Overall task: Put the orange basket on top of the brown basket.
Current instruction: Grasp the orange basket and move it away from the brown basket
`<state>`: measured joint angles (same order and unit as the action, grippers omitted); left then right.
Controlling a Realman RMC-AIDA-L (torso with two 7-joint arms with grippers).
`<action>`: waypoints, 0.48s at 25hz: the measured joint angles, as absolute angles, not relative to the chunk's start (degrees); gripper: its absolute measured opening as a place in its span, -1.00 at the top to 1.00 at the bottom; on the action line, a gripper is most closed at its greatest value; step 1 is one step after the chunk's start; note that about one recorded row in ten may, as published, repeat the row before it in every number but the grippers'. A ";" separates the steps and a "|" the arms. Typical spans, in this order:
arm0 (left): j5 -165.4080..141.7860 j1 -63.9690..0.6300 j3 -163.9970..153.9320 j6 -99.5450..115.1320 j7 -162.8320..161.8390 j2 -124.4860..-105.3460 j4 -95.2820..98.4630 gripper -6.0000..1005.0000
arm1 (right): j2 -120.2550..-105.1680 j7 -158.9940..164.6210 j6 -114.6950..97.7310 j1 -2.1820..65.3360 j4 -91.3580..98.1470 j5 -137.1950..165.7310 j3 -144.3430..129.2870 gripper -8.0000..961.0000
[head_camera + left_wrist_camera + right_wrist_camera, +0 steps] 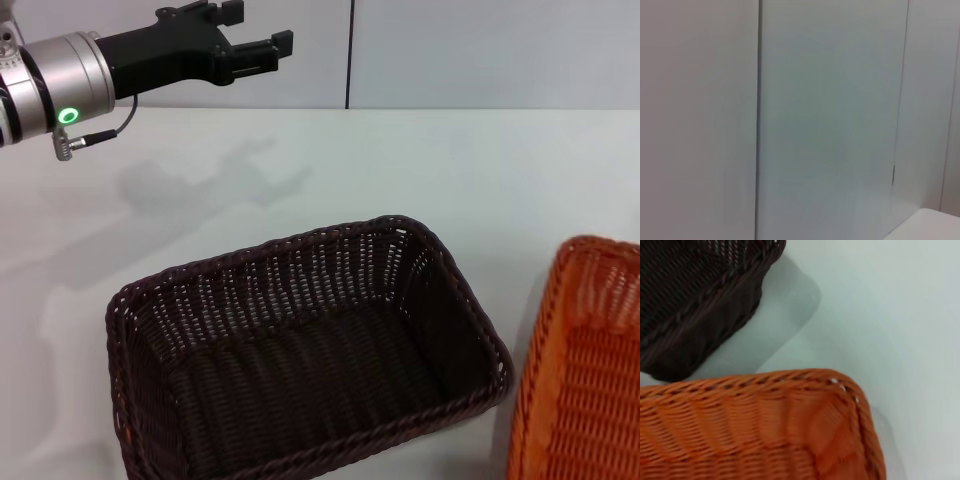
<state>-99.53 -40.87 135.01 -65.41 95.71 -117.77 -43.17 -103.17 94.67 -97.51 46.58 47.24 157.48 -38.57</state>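
Note:
The brown basket [262, 252] sits empty on the white table, in the lower middle of the head view. The orange basket [585, 380] stands on the table just to its right, cut off by the picture's edge, with a narrow strip of table between them. The right wrist view shows a corner of the orange basket [755, 430] close below the camera and a corner of the brown basket [695, 305] beside it. My left gripper [262, 32] is open and empty, held high at the far left, well away from both baskets. My right gripper is out of view.
The white table [450, 170] reaches back to a pale panelled wall [480, 50]. The left wrist view shows only that wall [830, 120] and a small corner of the table [935, 225].

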 joint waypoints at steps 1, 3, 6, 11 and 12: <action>-99.51 -40.97 135.01 -65.22 95.80 -117.77 -43.13 -0.67 | -102.05 94.75 -98.99 46.08 46.52 157.60 -37.01 0.39; -99.47 -41.13 135.01 -65.10 95.86 -117.77 -43.09 -0.67 | -100.29 95.28 -100.56 44.99 45.32 157.75 -35.18 0.42; -99.45 -41.24 135.00 -64.77 95.91 -117.77 -43.07 -0.67 | -98.73 96.72 -101.30 42.81 44.75 157.76 -33.11 0.61; -99.40 -41.78 134.87 -64.09 96.29 -117.68 -43.06 -0.67 | -98.52 98.17 -100.85 40.13 44.93 157.75 -32.10 0.82; -99.40 -41.88 134.71 -64.08 96.50 -117.68 -43.06 -0.67 | -98.68 98.26 -100.75 39.87 44.77 157.76 -32.12 0.85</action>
<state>-99.40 -41.88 134.71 -64.08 96.51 -117.68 -43.06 -98.68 98.26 -100.75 39.87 44.77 157.76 -32.12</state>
